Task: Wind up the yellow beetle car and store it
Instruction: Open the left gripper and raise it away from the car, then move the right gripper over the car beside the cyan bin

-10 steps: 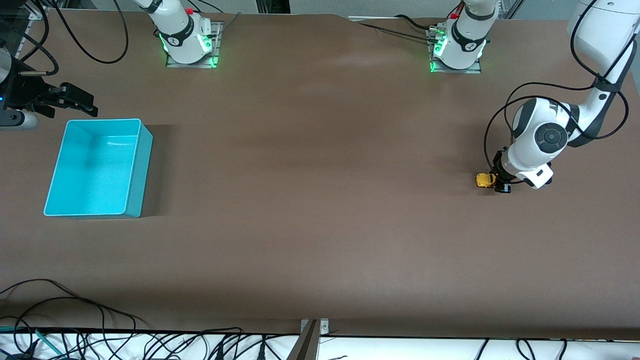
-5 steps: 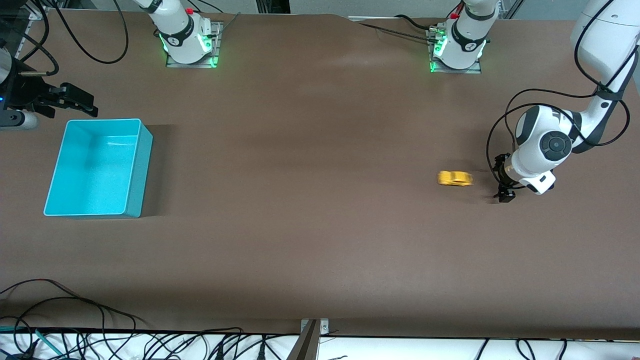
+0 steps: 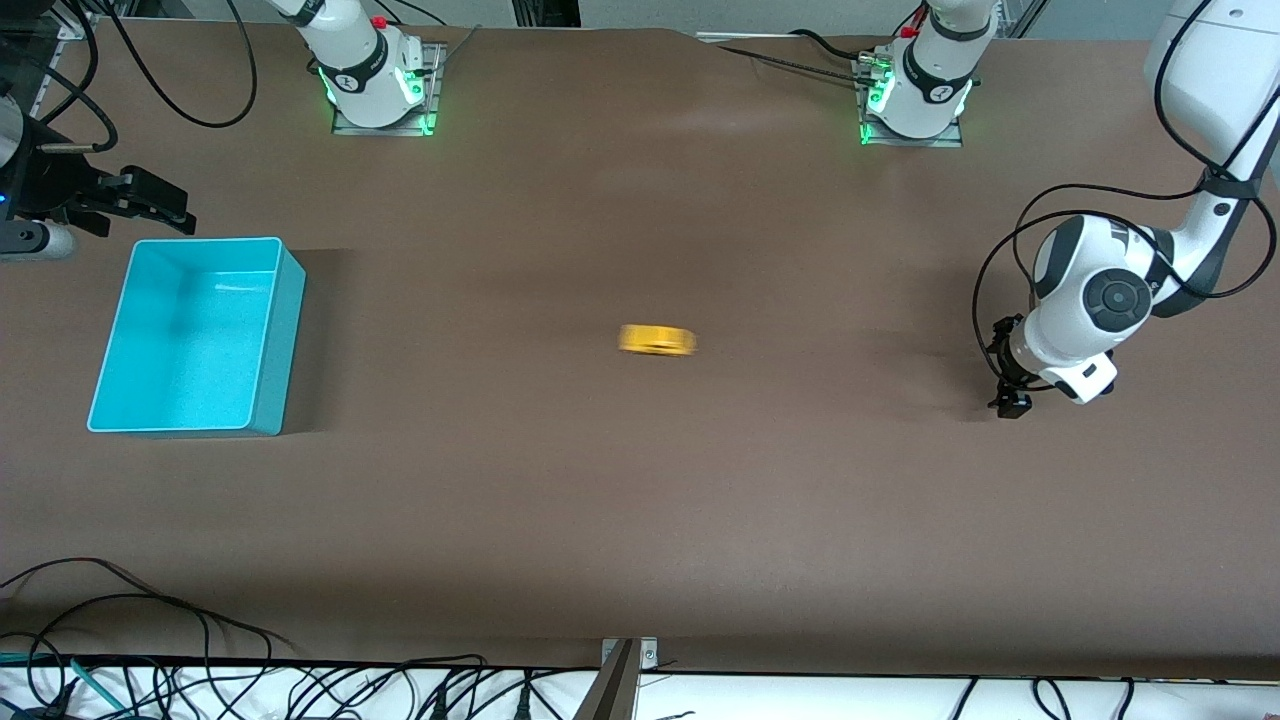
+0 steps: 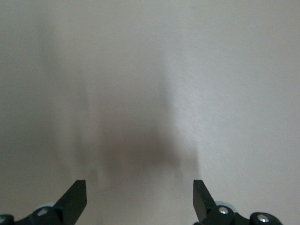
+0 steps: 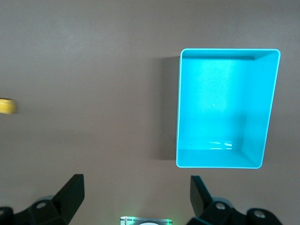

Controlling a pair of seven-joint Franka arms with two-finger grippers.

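Yellow and blurred with speed, the yellow beetle car (image 3: 657,340) now sits mid-tabletop (image 3: 640,480), having rolled well away from the left gripper (image 3: 1005,372), which let it go a second ago and hangs spread wide and empty low at its own end. Winding looks done; storing remains. The right gripper (image 3: 135,197), released, waits beside the turquoise bin (image 3: 262,245).

L gripper (image 3: 1005,366) & R gripper (image 3: 140,203): fingers apart.

Turquoise bin (image 5: 225,108) on brown table (image 5: 93,70); yellow beetle car (image 5: 7,106) at frame edge.
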